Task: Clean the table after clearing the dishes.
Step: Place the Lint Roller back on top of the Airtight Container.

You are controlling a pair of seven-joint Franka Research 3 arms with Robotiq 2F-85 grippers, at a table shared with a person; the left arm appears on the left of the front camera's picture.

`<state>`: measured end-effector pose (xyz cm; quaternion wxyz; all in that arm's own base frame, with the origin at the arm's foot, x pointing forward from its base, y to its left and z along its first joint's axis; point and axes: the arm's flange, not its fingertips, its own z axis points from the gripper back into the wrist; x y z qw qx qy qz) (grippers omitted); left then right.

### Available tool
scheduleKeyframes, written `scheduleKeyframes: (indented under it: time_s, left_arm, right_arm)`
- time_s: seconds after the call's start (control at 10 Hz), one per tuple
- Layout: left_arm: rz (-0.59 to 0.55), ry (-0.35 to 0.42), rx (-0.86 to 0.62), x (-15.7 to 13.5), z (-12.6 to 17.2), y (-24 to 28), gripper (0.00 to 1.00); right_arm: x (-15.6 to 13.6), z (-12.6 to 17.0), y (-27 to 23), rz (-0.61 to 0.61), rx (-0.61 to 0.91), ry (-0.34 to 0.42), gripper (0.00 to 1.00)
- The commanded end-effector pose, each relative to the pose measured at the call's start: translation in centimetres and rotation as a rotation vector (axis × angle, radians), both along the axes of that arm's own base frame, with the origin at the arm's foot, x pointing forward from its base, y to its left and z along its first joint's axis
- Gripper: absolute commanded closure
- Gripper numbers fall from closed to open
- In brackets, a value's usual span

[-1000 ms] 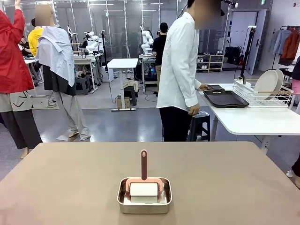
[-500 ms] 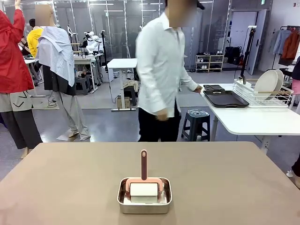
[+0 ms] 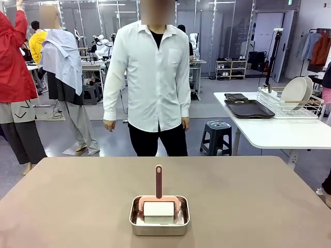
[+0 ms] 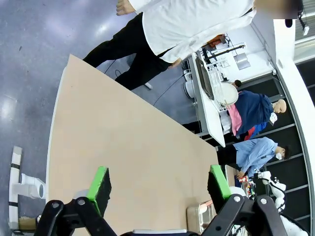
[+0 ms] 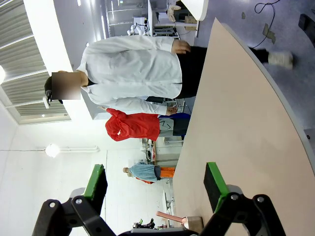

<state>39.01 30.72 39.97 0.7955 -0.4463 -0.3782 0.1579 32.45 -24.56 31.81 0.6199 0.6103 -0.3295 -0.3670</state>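
Steel pan (image 3: 159,219) with roller near table's (image 3: 248,196) near edge, bare tabletop around; left gripper (image 4: 160,184) and right gripper (image 5: 155,184) fingers apart.

No lettering, label, brand mark or number can be read on the table (image 3: 77,196), the steel pan (image 3: 159,223) with its pink-handled roller (image 3: 159,199), or the person's white shirt (image 3: 155,77), and any signs in the distant background appear too small to make out.

left gripper (image 4: 156,189) jaws apart (empty), right gripper (image 5: 155,189) likewise
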Motion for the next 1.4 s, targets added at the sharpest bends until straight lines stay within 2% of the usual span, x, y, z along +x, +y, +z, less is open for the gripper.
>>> scheduleKeyframes:
  time_s: [0.0, 1.3]
  left_arm:
    - [0.006, 0.018, -0.003, -0.14, 0.29, 0.23, 0.00]
    - [0.006, 0.018, -0.003, -0.14, 0.29, 0.23, 0.00]
  right_arm:
    - [-0.53, 0.25, 0.54, 0.009, -0.003, -0.002, 0.00]
    - [-0.53, 0.25, 0.54, 0.009, -0.003, -0.002, 0.00]
